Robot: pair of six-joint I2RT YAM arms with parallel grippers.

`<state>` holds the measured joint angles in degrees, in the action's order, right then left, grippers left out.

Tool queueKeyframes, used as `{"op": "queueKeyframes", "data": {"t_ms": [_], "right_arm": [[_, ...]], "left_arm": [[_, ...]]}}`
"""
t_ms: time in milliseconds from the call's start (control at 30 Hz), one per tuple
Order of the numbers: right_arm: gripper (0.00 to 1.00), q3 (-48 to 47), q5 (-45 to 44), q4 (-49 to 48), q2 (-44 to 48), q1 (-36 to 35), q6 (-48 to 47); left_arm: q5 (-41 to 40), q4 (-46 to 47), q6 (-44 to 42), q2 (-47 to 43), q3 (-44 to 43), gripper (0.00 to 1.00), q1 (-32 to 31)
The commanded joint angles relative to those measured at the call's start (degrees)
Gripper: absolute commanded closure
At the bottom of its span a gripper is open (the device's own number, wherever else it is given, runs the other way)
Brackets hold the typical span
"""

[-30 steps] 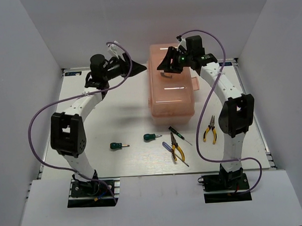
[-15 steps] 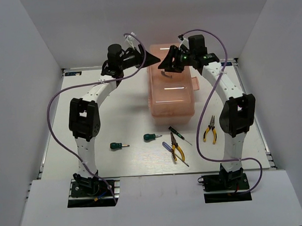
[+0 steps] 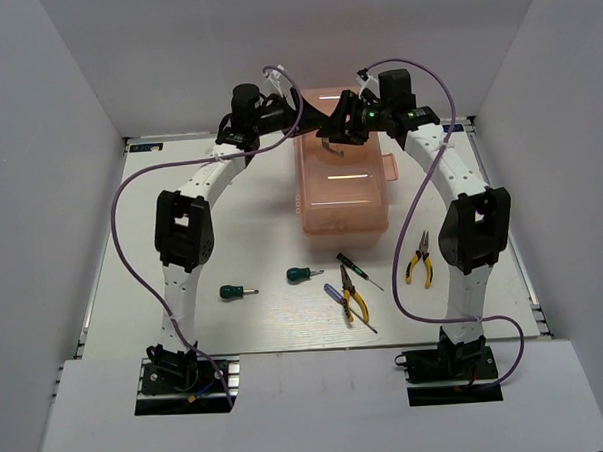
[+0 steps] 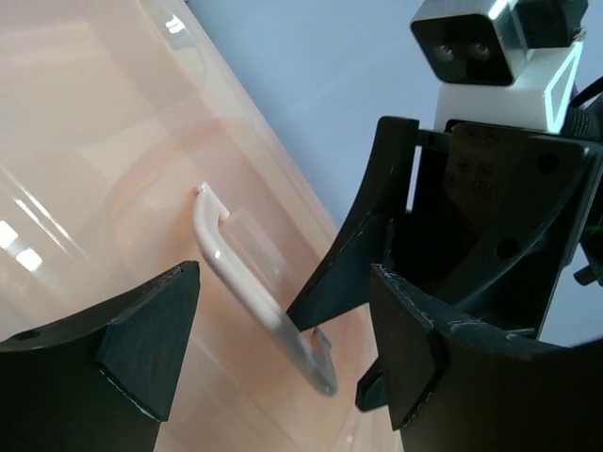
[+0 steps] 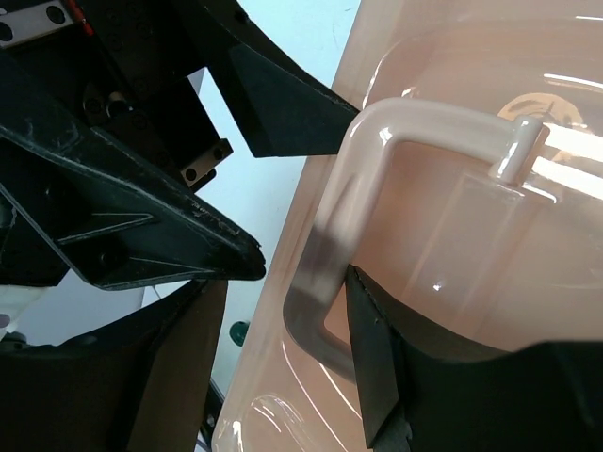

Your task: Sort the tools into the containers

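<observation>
The salmon-pink toolbox (image 3: 345,199) stands shut at the back centre. Both grippers are at its pale lid handle (image 4: 247,282), also seen in the right wrist view (image 5: 325,282). My right gripper (image 3: 329,132) is open, the handle between its jaws, one fingertip (image 5: 372,330) hooked under the bar. My left gripper (image 3: 307,121) is open, its jaws either side of the handle without touching. Two green-handled screwdrivers (image 3: 237,290) (image 3: 298,275), a thin dark screwdriver (image 3: 357,271), a blue-handled screwdriver (image 3: 335,294) and two pliers (image 3: 354,295) (image 3: 418,258) lie on the table in front.
The two grippers are close together over the lid, and the right gripper (image 4: 452,198) fills the right of the left wrist view. White walls enclose the table on three sides. Purple cables loop from both arms.
My left arm has swung right from the table's back left to the toolbox lid, meeting the right gripper at the handle. The right gripper has stayed at the handle. The tools have not moved.
</observation>
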<state>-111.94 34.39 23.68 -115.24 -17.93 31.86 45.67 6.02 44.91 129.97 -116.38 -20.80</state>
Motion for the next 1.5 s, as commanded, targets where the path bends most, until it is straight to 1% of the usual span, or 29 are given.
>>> {"op": "queueKeyframes", "data": {"t_ms": [0,200,233,300,400,500,533,567,600,633,667,700,733,767,800,833,867,900,933,1000,1033,1100,1133,1200,1233,1267,1333,1367,1467], "right_arm": [[0.41,0.1,5.6,-5.0,0.4,-0.1,2.1],[0.41,2.5,8.5,-7.9,1.2,0.9,2.9],[0.37,2.7,8.9,-7.9,1.3,1.1,2.5],[0.32,2.8,9.1,-8.1,2.4,1.7,1.5],[0.3,2.9,8.7,-7.3,4.2,2.5,-0.9],[0.3,3.1,6.4,-4.2,8.8,4.7,-7.4],[0.3,3.1,4.9,-0.3,9.8,5.2,-11.2],[0.31,3.4,1.7,1.4,12.1,5.7,-12.8],[0.31,6.2,-1.1,1.8,15.1,7.3,-16.5],[0.34,7.6,-4.8,2.4,17.0,7.7,-18.4],[0.36,9.4,-6.3,1.7,20.4,8.2,-22.8],[0.36,15.1,-9.8,1.1,22.0,9.7,-24.0],[0.37,16.8,-14.2,0.6,25.6,10.1,-25.3],[0.39,19.7,-16.1,0.8,26.5,11.2,-28.1],[0.39,20.8,-17.6,1.2,27.0,11.7,-28.9],[0.39,22.6,-22.5,2.1,26.9,12.9,-29.1],[0.39,24.4,-23.3,2.4,26.6,14.8,-28.7],[0.39,25.2,-23.3,3.4,25.9,16.0,-27.6],[0.39,25.3,-22.1,4.7,24.2,19.4,-26.0],[0.39,25.5,-17.6,5.4,21.5,20.8,-23.3],[0.39,25.7,-16.0,5.4,19.5,21.9,-22.7],[0.39,25.5,-12.2,4.5,16.8,22.3,-21.7],[0.39,24.2,-11.0,4.5,14.8,22.3,-21.4],[0.39,22.0,-8.0,5.3,11.4,22.3,-20.8],[0.39,21.2,-7.5,5.8,9.2,22.4,-20.1],[0.39,19.8,-5.3,5.8,7.4,22.3,-19.5],[0.39,18.7,-3.5,4.7,4.9,22.3,-18.2],[0.37,17.6,-2.8,4.2,3.4,22.2,-17.4],[0.36,16.9,0.1,1.8,1.3,22.2,-15.4]], "left_arm": [[1.6,-4.1,0.4,0.3,-2.4,0.17,-1.3],[2.8,-3.5,2.3,0.8,-1.7,0.17,-1.8],[2.8,-3.5,2.3,0.8,-1.7,0.17,-1.8],[2.8,-3.5,2.8,0.8,-1.7,0.17,-1.8],[3.4,-4.1,2.8,1.4,-1.7,0.17,-2.3],[3.4,-5.7,2.3,1.4,-1.7,0.17,-2.3],[3.4,-6.3,2.3,1.4,-1.7,0.17,-2.3],[3.4,-7.0,1.8,1.4,-1.7,0.17,-2.3],[2.8,-7.9,0.9,1.4,-1.7,0.17,-2.3],[1.9,-10.7,0.3,1.4,-1.7,0.17,-2.3],[1.2,-12.6,-0.6,1.4,-2.6,0.17,-2.3],[0.3,-15.1,-1.7,1.4,-3.5,0.18,-2.8],[-1.3,-18.9,-3.6,1.4,-4.2,0.18,-2.8],[-1.9,-20.6,-4.3,1.4,-5.0,0.18,-2.8],[-2.6,-22.0,-5.0,1.4,-5.0,0.2,-3.5],[-4.2,-23.4,-5.8,1.4,-5.0,0.21,-3.5],[-5.1,-26.7,-7.5,1.4,-5.5,0.21,-4.1],[-6.4,-27.9,-8.3,1.4,-5.5,0.22,-4.1],[-7.3,-29.2,-9.0,2.0,-6.0,0.25,-4.1],[-8.7,-32.6,-10.8,2.0,-6.7,0.29,-4.8],[-10.1,-33.2,-10.8,2.6,-6.7,0.33,-5.4],[-12.4,-34.5,-11.9,2.6,-6.7,0.39,-5.4],[-13.2,-35.0,-11.9,2.6,-6.7,0.43,-6.0],[-14.7,-35.0,-11.9,2.6,-6.7,0.49,-6.0],[-14.7,-35.0,-11.9,2.6,-6.7,0.53,-6.0],[-14.7,-35.0,-11.9,2.6,-6.7,0.59,-6.0],[-15.3,-35.0,-11.9,2.6,-6.7,0.66,-6.5],[-15.3,-35.0,-11.9,2.6,-6.7,0.72,-6.5],[-15.3,-35.0,-11.9,2.6,-6.7,0.82,-7.1]]}}
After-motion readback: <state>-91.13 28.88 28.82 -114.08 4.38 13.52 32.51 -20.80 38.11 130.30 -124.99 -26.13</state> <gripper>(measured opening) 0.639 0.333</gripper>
